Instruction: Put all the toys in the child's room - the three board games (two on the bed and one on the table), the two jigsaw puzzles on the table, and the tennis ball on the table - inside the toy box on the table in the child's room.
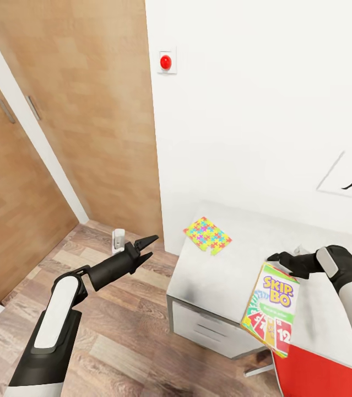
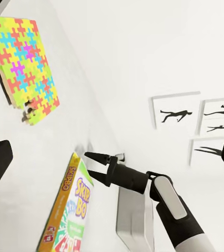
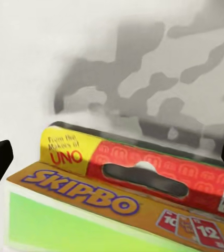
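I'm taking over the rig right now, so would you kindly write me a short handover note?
Right gripper: open, at the top edge of the SKIP BO box, which overhangs the table edge; not gripped.
Left gripper: open and empty, over the floor beside the table.
One jigsaw puzzle lies flat on the table near the wall.
Done: nothing visibly binned.
Left: grasp SKIP BO, find the toy box, load all toys.

Left arm stretched forward, left pincer spread open, right arm bent inward, right pincer fingers parted.
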Motion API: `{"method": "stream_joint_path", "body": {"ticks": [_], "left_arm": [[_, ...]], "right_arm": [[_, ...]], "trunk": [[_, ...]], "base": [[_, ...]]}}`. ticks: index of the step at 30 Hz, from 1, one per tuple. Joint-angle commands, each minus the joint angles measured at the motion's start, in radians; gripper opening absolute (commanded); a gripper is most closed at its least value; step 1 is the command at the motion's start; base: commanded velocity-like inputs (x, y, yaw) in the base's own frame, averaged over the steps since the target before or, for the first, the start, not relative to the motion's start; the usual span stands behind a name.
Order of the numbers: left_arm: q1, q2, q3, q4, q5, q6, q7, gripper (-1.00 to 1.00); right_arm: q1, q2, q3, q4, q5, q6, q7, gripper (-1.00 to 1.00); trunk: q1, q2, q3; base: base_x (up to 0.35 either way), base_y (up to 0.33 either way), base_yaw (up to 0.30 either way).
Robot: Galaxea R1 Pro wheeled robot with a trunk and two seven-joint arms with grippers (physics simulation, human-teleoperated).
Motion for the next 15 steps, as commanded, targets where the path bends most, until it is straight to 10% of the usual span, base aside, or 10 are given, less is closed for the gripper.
{"method": "stream_joint_path", "body": {"ticks": [1,15], "left_arm": [[-0.001,-0.001,0.002,-0.001,0.003,0.006,0.003,1.0],[-0.001,-0.001,0.002,0.0,0.003,0.006,0.003,1.0]], "right_arm": [[0.0,0.001,-0.005,0.006,0.02,0.004,0.008,1.0],[0.0,0.004,-0.005,0.005,0.02,0.004,0.008,1.0]], "trunk": [[0.0,-0.001,-0.002],[0.0,-0.001,-0.002]], "base": [[-0.012,0.0,0.0],[-0.004,0.0,0.0]]}}
